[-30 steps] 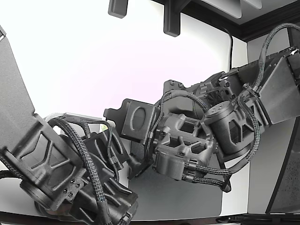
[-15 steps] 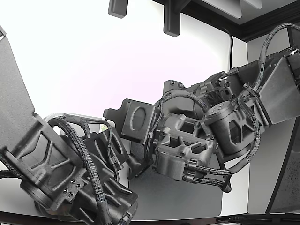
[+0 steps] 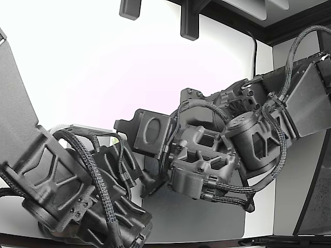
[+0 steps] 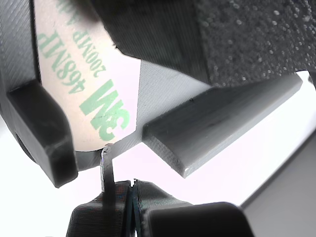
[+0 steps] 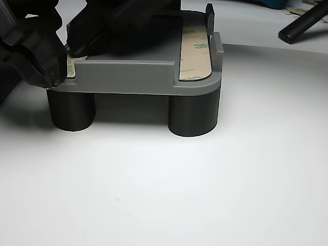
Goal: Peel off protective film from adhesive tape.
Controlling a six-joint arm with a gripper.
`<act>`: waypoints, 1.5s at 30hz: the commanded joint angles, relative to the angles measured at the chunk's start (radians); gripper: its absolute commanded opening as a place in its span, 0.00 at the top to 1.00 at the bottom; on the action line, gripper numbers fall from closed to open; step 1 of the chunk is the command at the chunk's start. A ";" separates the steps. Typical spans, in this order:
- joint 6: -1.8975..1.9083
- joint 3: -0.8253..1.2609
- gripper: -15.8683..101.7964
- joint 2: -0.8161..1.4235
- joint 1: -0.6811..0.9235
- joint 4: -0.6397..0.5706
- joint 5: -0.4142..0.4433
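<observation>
The wrist view shows tan protective film (image 4: 84, 84) printed with green 3M lettering, lying on a grey part (image 4: 222, 123). One corner of the film (image 4: 106, 165) is lifted and runs down into my gripper (image 4: 132, 190), whose black fingers are pressed together on it. The other view has my gripper (image 5: 65, 51) at the part's left end, over a film-covered strip (image 5: 72, 66). A second film-covered strip (image 5: 195, 51) lies flat along the right end of the grey part (image 5: 133, 77). The crowded arms in the exterior view hide the fingertips.
The grey part stands on dark cylindrical legs (image 5: 70, 110) (image 5: 193, 113) on a white table (image 5: 164, 184). A black rod (image 5: 302, 23) lies at the back right. A second arm (image 3: 62, 181) fills the exterior view's lower left, close to mine, above a grey mat (image 3: 196, 217).
</observation>
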 commanded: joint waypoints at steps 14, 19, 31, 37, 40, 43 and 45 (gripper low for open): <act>0.002 -0.034 0.95 0.011 -0.009 0.000 0.003; 0.005 -0.034 0.95 0.011 -0.008 0.000 0.003; 0.006 -0.035 0.95 0.009 -0.005 0.000 0.003; 0.008 -0.037 0.95 0.009 -0.005 0.000 0.002; 0.008 -0.040 0.95 0.009 -0.005 0.003 0.002; 0.008 -0.040 0.95 0.009 -0.005 0.003 0.002; 0.008 -0.040 0.95 0.009 -0.005 0.003 0.002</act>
